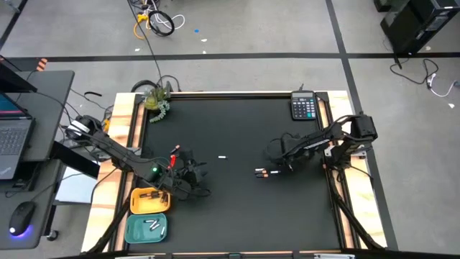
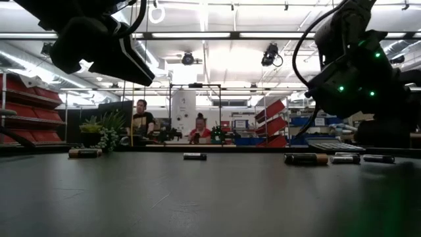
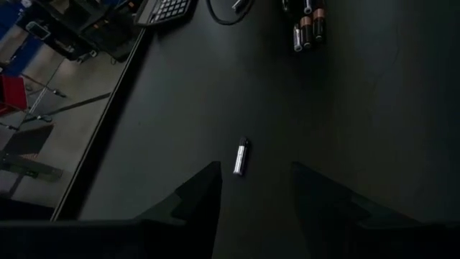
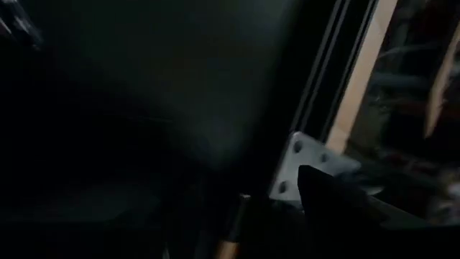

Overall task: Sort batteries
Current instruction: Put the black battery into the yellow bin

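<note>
Black work surface (image 1: 237,208) with wooden side rails. Left tool (image 1: 195,175) over the near-left part of the surface, fingers (image 3: 194,205) spread open with nothing between them; a white battery (image 3: 241,156) lies loose on the surface ahead of them, near the middle. Right tool (image 1: 277,152) at the right-centre, low over a small cluster of batteries (image 1: 263,172), some dark with copper ends; whether its fingers are open or closed cannot be told. Yellow tray (image 1: 149,201) at the near-left corner, with dark batteries inside; teal tray (image 1: 146,229) just beside it, holding white batteries. Calculator (image 1: 304,106) at the far-right corner, potted plant (image 1: 156,99) at the far-left.
</note>
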Tool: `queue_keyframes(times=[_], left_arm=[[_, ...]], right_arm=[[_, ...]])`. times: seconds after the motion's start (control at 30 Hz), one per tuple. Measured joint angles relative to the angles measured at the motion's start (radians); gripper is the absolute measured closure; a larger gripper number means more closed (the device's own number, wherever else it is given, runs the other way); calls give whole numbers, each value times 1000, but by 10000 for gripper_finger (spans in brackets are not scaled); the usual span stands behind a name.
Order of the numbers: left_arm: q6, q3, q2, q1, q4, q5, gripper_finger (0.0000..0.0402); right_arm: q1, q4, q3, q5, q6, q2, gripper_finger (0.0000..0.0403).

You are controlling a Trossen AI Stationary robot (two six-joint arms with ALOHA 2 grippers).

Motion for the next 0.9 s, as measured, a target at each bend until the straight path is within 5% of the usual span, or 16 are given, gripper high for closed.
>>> queue_keyframes(times=[0.23,0.53,0.9], left_arm=[[60,0,0,3,101,-8,230],[327,0,0,8,432,-53,230],[345,0,0,8,466,-52,230]], right_arm=[[33,53,0,-37,216,5,169],[49,-163,-37,-80,653,9,170],[81,-45,-24,-90,880,153,168]])
